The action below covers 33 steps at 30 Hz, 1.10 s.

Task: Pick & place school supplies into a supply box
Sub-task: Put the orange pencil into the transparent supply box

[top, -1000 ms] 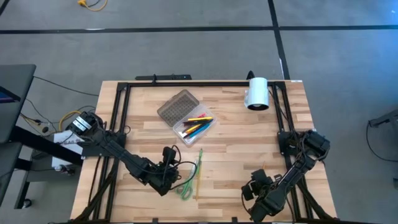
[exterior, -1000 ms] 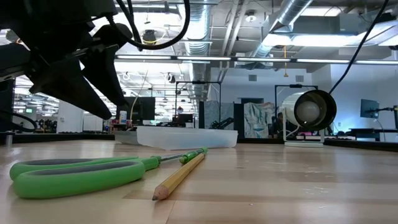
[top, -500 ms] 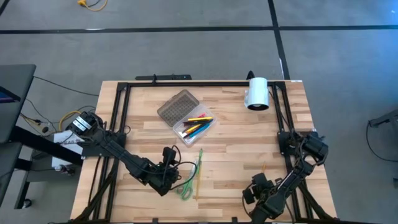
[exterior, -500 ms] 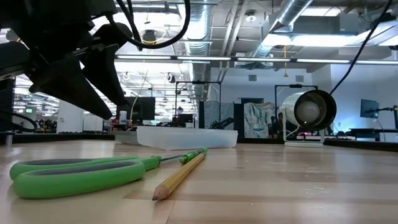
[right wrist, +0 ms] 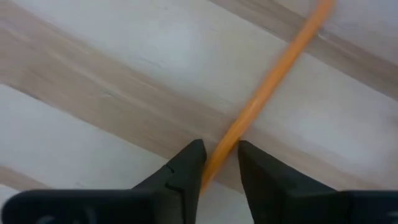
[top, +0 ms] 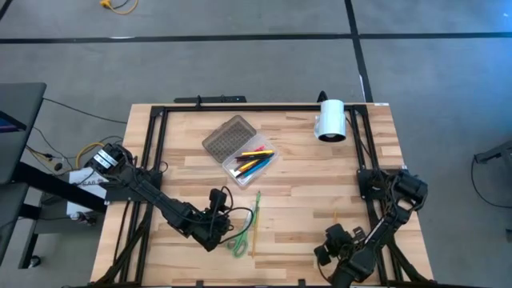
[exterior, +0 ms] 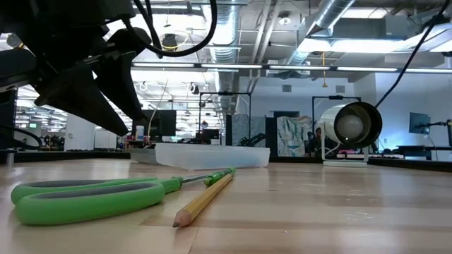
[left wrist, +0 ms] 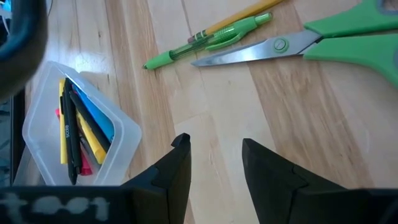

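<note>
**Several supplies still outside the box, and a thin pencil sits between the right jaws**

Several items remain for you to collect. Start with the largest thing: your pale wooden slatted table (top: pixel 304 180) carries the clear plastic supply box with its grey dot-gridded lid (top: pixel 240 149) hinged open, near the middle toward the far edge. A handful of pens, yellow, blue, black and pink (left wrist: pixel 78 134), already lie inside it. A white cylinder (top: pixel 330 120) rests at the far right corner, not part of the job.

Near the front edge, the green-handled scissors (exterior: pixel 85 197) lie flat, with a slim green pen (left wrist: pixel 208 40) and a yellow wooden pencil (exterior: pixel 205 200) just beside their blades.

Your left gripper (left wrist: pixel 211 165) hovers above bare wood between the box and the scissors, fingers apart and holding nothing.

Your right gripper (right wrist: pixel 219 162) is at the front right of the table, its fingers straddling a thin orange pencil (right wrist: pixel 267 93) that lies on the wood. The gap is narrow, but you cannot yet tell whether the pads have bitten.

Watch the risks. The jaws sit close to one end of the pencil, so a lift could let it swing or slip out. If you close off-centre, the round shaft may roll away across the slats.
</note>
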{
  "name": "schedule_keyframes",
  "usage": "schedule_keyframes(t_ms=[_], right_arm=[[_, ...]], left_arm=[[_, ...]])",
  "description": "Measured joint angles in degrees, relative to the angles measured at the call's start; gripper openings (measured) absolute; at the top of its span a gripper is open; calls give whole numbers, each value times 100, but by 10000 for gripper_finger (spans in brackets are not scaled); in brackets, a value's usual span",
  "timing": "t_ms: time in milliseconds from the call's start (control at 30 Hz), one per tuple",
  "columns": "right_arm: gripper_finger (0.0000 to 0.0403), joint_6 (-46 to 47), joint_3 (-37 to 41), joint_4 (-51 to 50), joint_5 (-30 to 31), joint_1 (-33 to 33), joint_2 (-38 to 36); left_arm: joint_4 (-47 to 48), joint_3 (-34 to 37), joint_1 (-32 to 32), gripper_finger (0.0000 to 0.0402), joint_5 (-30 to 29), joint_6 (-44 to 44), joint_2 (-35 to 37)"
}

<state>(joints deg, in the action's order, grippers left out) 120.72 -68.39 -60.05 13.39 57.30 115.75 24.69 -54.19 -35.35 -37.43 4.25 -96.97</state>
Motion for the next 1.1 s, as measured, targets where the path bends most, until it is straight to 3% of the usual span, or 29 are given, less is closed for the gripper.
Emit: schedule_keyframes(t_ms=[300, 433, 867, 1100], right_arm=[[23, -1102, -19, 87, 454, -21, 21], [6, -1517, -21, 114, 568, -80, 24], [97, -1857, -15, 142, 662, -239, 19], [104, -2434, -28, 224, 618, -590, 4]], left_arm=[[10, 0, 0, 135, 9, 74, 0], [31, 0, 0, 135, 9, 113, 0], [33, 1, 0, 135, 122, 264, 0], [39, 1, 0, 135, 125, 297, 0]])
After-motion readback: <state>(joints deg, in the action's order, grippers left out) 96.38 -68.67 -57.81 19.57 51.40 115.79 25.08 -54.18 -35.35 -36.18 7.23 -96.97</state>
